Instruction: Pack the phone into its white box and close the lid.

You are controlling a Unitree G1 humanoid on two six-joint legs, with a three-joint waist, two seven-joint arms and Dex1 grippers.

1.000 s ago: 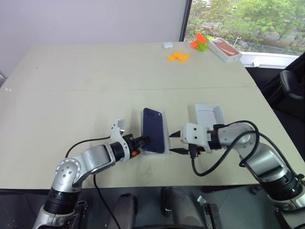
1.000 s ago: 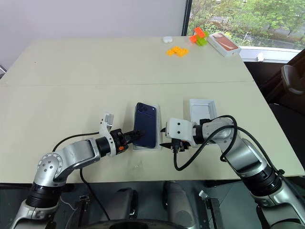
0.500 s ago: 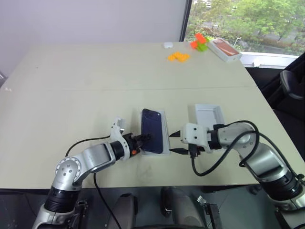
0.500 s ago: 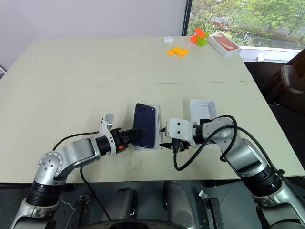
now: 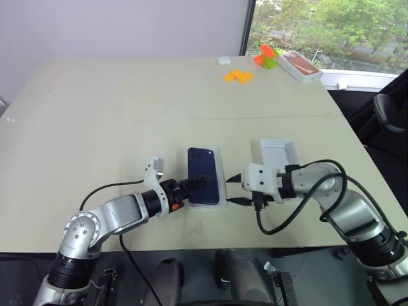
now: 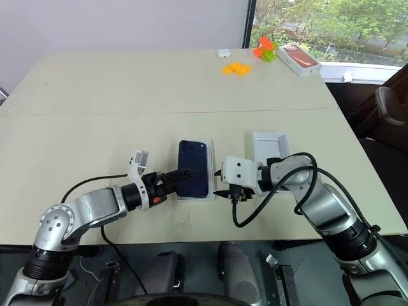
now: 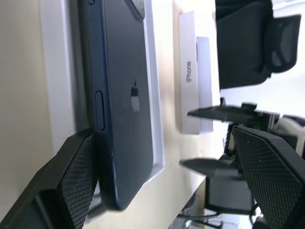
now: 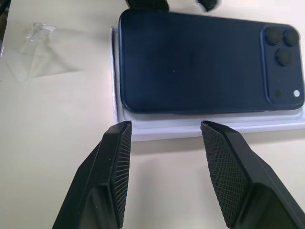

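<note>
A beige table (image 5: 115,115) stands before a grey wall (image 5: 115,25) and window (image 5: 319,25).

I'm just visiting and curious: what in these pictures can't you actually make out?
- Whether the phone sits fully down in the white box: in the left wrist view its near corner looks raised, but a finger hides that edge.
- The lid: the right arm covers its near end in the eye views.
- The small white thing at the far edge: too small to tell.
- The clear scrap: blurred in the right wrist view.

Navy phone (image 5: 204,184) lies in white box (image 5: 222,185).
</note>
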